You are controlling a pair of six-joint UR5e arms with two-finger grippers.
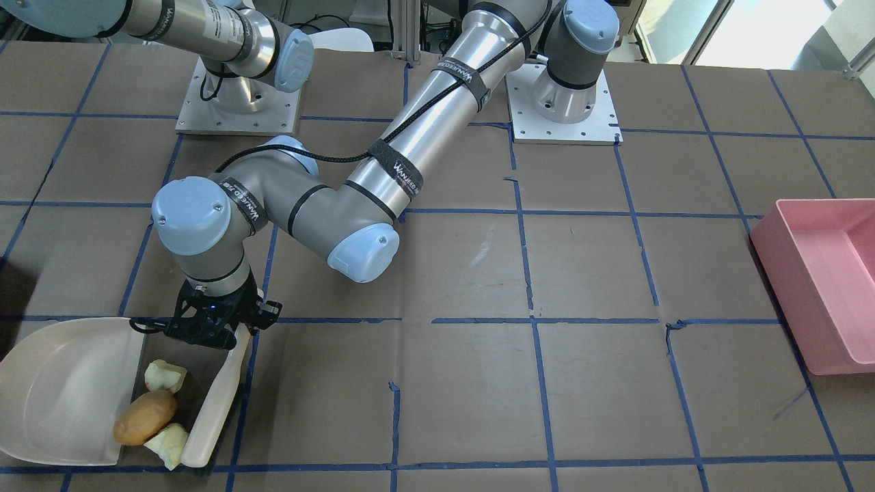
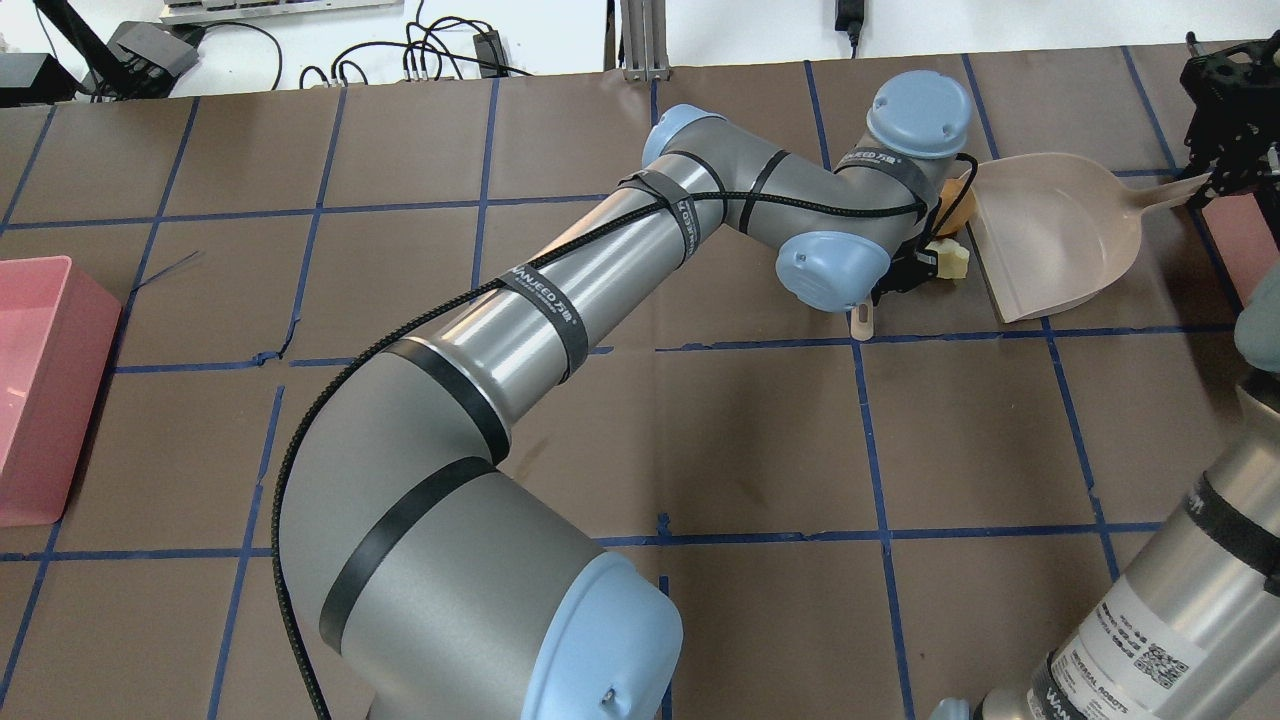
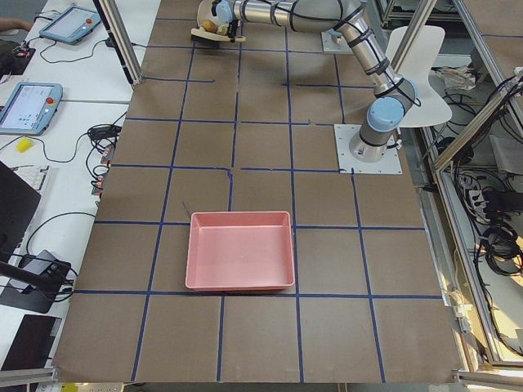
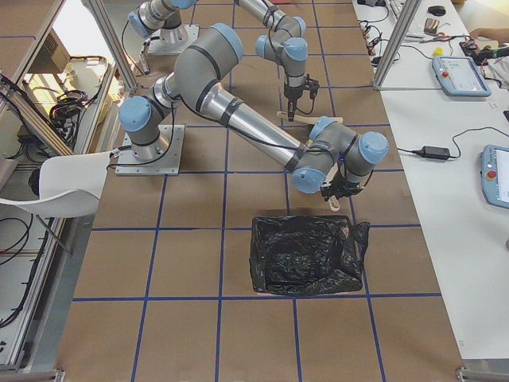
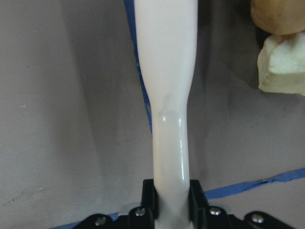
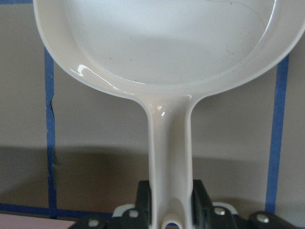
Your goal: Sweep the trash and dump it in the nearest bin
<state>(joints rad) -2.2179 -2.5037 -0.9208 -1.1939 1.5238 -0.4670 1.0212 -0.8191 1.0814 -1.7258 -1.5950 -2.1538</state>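
Scene: front cam, robot base at 12 o'clock, brown table [image 1: 588,383] w/ blue tape grid.
Trash [image 1: 154,413]: on table at abt 7 o'clock of that view, btwn dustpan and sweeper.
Tan lump [image 1: 145,417]: mid-cluster, against dustpan's open lip.
Pale chunks: one [image 1: 165,376] at 12 o'clock of lump, other [image 1: 167,445] at 5 o'clock of it, touching sweeper's blade.
Dustpan [image 1: 55,396]: cream, at 9 o'clock of trash, flat on table, mouth facing trash.
Sweeper [image 1: 217,400]: cream, long, slanted, at 3 o'clock of trash.
L gripper [image 5: 170,200]: L arm reaches across table; fingers [image 5: 148,195] clenched on sweeper's narrow handle.
R gripper [image 6: 171,200]: fingers [image 6: 144,198] clenched on dustpan's handle.
Pink bin [image 1: 813,273]: at 3 o'clock edge of front view, well apart from trash.
Black-lined bin [image 4: 306,255]: right-side cam, at 6 o'clock of R gripper, near it.
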